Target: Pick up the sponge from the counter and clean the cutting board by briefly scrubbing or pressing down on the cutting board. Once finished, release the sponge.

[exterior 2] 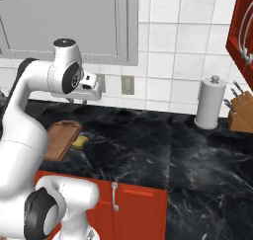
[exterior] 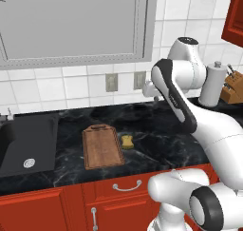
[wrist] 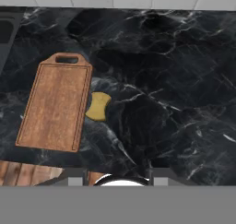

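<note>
The yellow sponge [exterior: 127, 141] [exterior 2: 80, 141] [wrist: 98, 106] lies on the black counter [exterior: 156, 139] [exterior 2: 148, 140] [wrist: 175, 80], just off the right long edge of the cutting board [exterior: 101, 147] [exterior 2: 62, 138] [wrist: 56, 105]. The brown board lies flat with its handle end toward the wall and nothing on it. My gripper [exterior: 153, 97] [exterior 2: 76, 100] [wrist: 119, 176] hangs high above the counter, near the tiled wall and right of the sponge. It looks down and is open, with nothing between its fingers.
A black sink basin [exterior: 26, 144] [wrist: 4, 34] is set into the counter left of the board. A paper towel roll [exterior: 211, 85] [exterior 2: 210, 103] and a knife block [exterior: 232, 90] [exterior 2: 239, 113] stand against the wall at the right. Red cabinets run below the counter.
</note>
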You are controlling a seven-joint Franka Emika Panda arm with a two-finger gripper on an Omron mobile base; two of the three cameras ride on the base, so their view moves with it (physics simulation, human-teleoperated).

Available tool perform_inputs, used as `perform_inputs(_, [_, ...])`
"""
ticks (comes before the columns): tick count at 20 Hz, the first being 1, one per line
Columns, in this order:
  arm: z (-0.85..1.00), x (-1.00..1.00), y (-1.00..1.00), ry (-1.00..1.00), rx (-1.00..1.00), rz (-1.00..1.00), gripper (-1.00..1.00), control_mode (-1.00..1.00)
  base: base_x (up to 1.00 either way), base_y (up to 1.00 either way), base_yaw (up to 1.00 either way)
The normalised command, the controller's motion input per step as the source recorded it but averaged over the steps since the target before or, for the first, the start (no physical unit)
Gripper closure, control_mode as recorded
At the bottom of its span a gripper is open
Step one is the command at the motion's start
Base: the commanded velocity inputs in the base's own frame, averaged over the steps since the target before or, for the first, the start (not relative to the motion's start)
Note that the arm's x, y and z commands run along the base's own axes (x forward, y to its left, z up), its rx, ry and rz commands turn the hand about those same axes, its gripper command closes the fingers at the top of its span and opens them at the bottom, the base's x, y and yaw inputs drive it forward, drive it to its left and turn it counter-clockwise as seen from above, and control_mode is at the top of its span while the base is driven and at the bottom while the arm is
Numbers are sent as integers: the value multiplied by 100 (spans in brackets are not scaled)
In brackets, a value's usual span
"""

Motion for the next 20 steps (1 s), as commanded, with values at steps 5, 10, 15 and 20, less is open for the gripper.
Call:
perform_inputs(5, [-5, -23, 7, 0, 0, 0, -100, -100, 0, 0, 0])
perform_inputs(10, [-45, -25, 47, -2, -8, 0, -100, -100, 0, 0, 0])
perform_inputs(15, [-69, -1, 54, 1, -11, 0, -100, -100, 0, 0, 0])
perform_inputs(20, [-63, 0, 15, 18, 0, 0, -100, -100, 0, 0, 0])
